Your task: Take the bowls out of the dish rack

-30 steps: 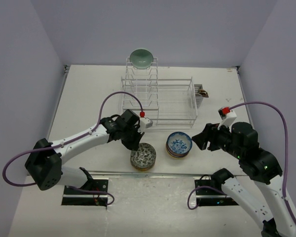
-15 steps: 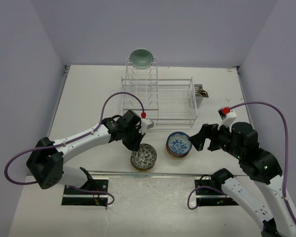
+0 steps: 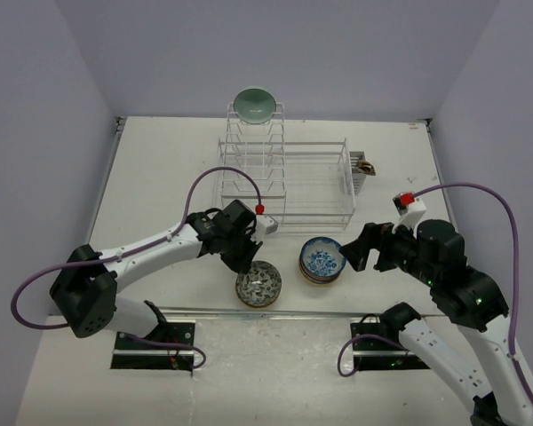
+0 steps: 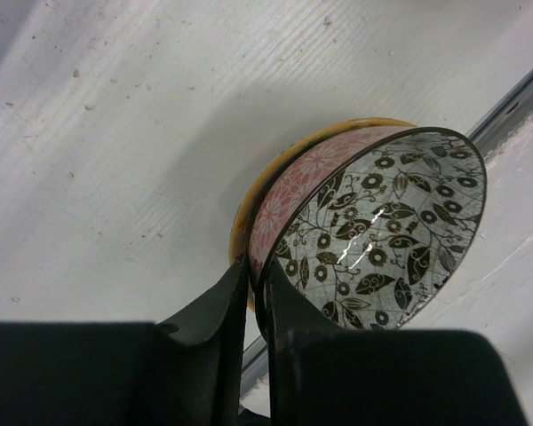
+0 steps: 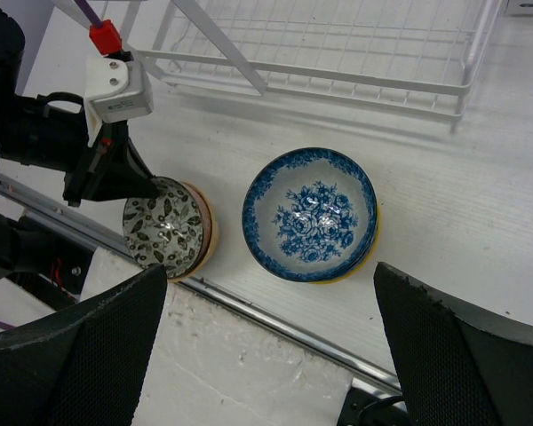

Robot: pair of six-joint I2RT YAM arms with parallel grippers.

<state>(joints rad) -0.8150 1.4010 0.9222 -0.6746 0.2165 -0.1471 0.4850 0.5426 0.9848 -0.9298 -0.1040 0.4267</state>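
top external: white table (image 3: 160, 177), lavender walls (image 3: 293, 53)

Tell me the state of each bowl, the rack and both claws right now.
left claw: shut on the leaf-patterned bowl rim.
leaf-patterned bowl: nested on a stack, gripped.
right claw: open, empty.
blue floral bowl: upright atop its stack.
green bowl: on edge in the dish rack.

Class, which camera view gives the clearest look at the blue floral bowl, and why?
The right wrist view: the blue bowl sits mid-frame, large, its whole floral inside and rim unobstructed. The top view shows it small, near the rack, pattern barely readable. The left wrist view does not show it.
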